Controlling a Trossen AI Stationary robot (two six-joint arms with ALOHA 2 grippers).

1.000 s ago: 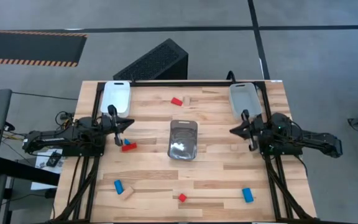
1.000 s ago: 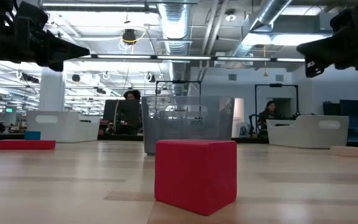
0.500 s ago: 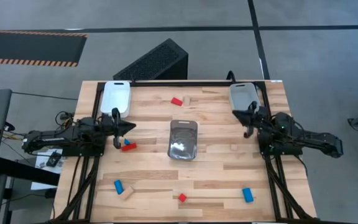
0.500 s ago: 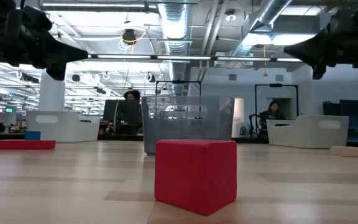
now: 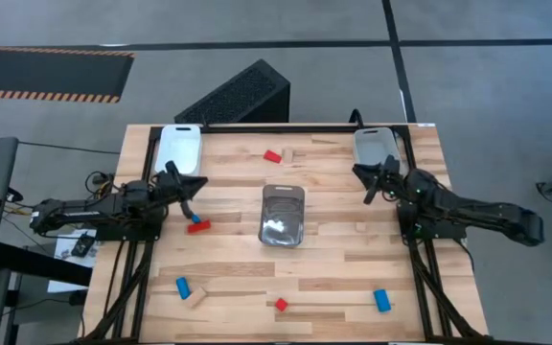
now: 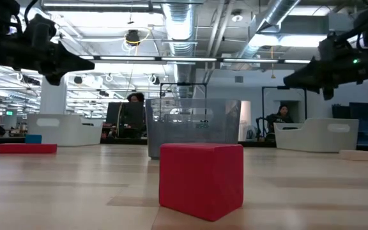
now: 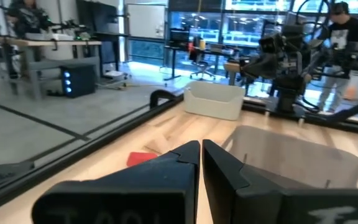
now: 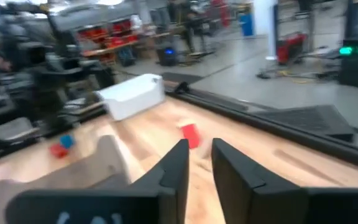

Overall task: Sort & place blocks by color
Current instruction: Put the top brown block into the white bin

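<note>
Small blocks lie scattered flat on the table. A red block (image 5: 273, 156) sits beside a wood one (image 5: 288, 153) near the far edge. A blue-and-red pair (image 5: 197, 224) lies just near-side of my left gripper (image 5: 202, 182). Near the front are a blue block (image 5: 182, 287), a wood block (image 5: 195, 298), a red block (image 5: 281, 305) and another blue block (image 5: 381, 300). One more wood block (image 5: 360, 227) lies right of centre. My left gripper (image 7: 201, 146) hovers shut. My right gripper (image 5: 357, 171) hovers by the grey tray with a narrow gap (image 8: 199, 146).
A white tray (image 5: 178, 150) stands at the far left, a grey tray (image 5: 376, 147) at the far right and a clear tray (image 5: 283, 215) in the middle. A black box (image 5: 236, 94) lies beyond the far edge. People sit in the room behind (image 6: 278, 115).
My right gripper has swung toward the table's far edge, closer to the grey tray, and turned a lot. My left gripper has stayed nearly in place above the blue-and-red pair. No block has moved.
</note>
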